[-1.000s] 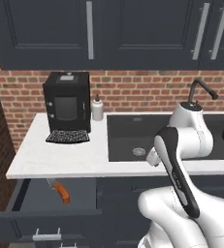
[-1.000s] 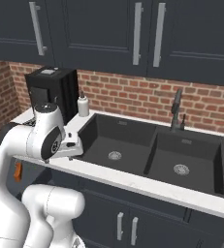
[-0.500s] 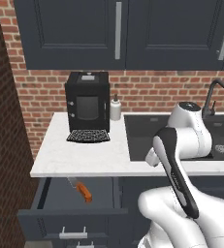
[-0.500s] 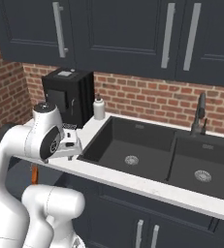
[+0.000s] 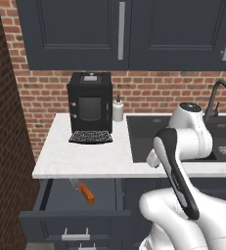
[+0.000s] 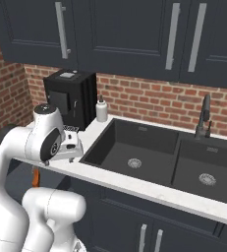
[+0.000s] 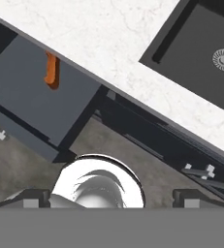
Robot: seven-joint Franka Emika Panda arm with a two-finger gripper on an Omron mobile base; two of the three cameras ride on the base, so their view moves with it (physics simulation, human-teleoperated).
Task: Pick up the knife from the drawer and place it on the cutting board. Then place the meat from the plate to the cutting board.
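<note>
The drawer [image 5: 60, 197] stands pulled out under the white surface [image 5: 85, 156] — the knife [image 5: 83, 191] lies inside, orange handle toward 5 o'clock. The gripper is open.

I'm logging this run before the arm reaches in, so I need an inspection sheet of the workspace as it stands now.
Surface: white marble counter, bare in front of the coffee machine.
Job's things: drawer pulled open under the counter; knife lying inside it, orange handle toward the front, blade partly under the counter edge. Cutting board, meat, plate: nothing seen.
Clutter: black coffee machine and white soap bottle by the brick wall.
Grippers: the gripper is aimed down past the counter edge; fingertips spread wide apart.
Cables: nothing seen.
Surroundings: dark double sink with faucet, brick backsplash, dark upper cabinets.
</note>
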